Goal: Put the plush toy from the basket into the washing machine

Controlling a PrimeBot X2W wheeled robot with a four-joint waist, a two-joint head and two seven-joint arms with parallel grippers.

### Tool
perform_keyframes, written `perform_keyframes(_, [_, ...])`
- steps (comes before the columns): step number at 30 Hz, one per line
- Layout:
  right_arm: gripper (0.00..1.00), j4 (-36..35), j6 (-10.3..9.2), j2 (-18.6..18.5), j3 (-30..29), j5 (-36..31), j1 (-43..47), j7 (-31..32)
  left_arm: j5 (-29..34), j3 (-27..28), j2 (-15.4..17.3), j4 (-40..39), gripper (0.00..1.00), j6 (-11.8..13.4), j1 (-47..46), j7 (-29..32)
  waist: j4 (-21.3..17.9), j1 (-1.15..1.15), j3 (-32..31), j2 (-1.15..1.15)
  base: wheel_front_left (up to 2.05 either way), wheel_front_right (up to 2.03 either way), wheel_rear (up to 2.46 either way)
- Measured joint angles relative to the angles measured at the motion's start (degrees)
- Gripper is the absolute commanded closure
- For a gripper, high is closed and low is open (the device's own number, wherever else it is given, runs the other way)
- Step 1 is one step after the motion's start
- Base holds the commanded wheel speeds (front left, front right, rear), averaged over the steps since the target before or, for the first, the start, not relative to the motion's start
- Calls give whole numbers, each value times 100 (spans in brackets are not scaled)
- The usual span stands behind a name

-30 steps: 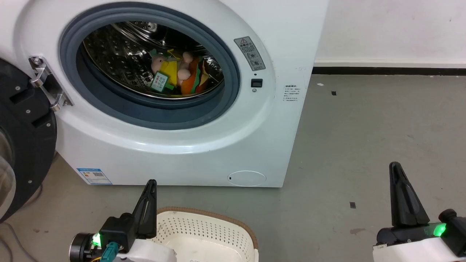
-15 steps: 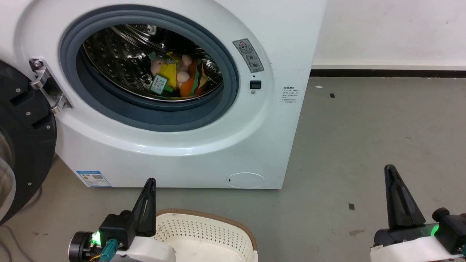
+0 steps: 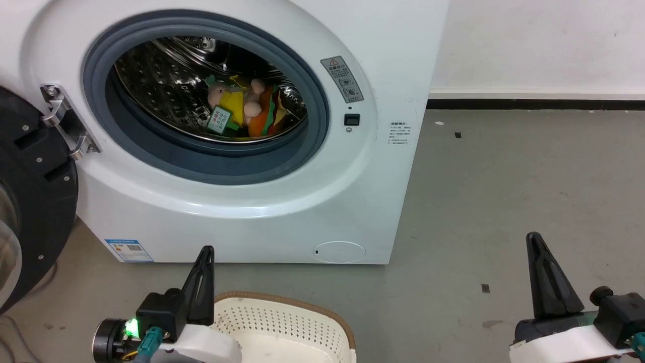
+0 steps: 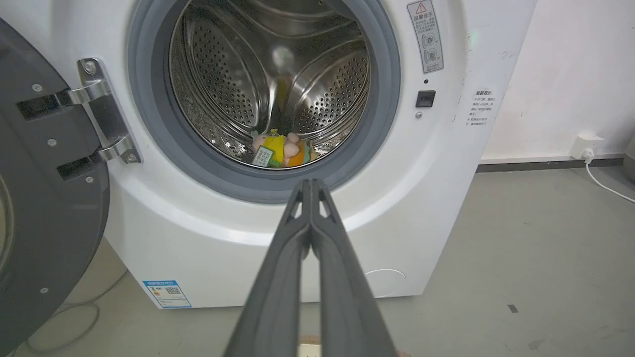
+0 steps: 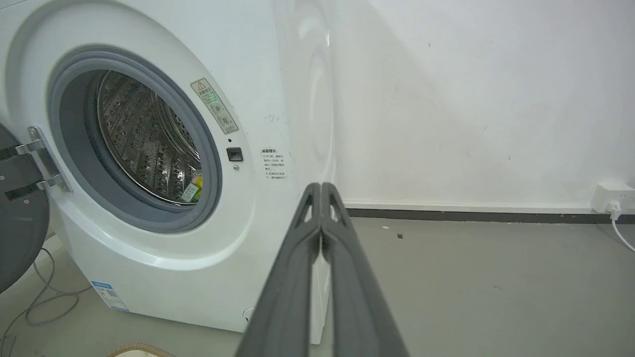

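Plush toy (image 3: 242,108) lying low in drum of washing machine (image 3: 252,201), upper centre. My left end effector (image 4: 311,185) pinched together, empty; right end effector (image 5: 321,187) likewise. Risk, I reckon: toy near front lip, tag could snag grey ring (image 3: 312,146).

Bright even light, soft shadows, glare inside the washing machine (image 3: 252,222), wide-angle edges bowed.

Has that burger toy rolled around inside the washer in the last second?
No. The plush toy lies in the same spot relative to the grey ring of the washing machine; the camera shifted.
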Motion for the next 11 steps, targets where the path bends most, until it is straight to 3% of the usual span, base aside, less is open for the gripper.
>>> perform_keyframes(11, [100,41,0,0,12,-68,-2,124,94,124,-94,-44,100,-66,1,115,-15,1,-37,0,0,0,0])
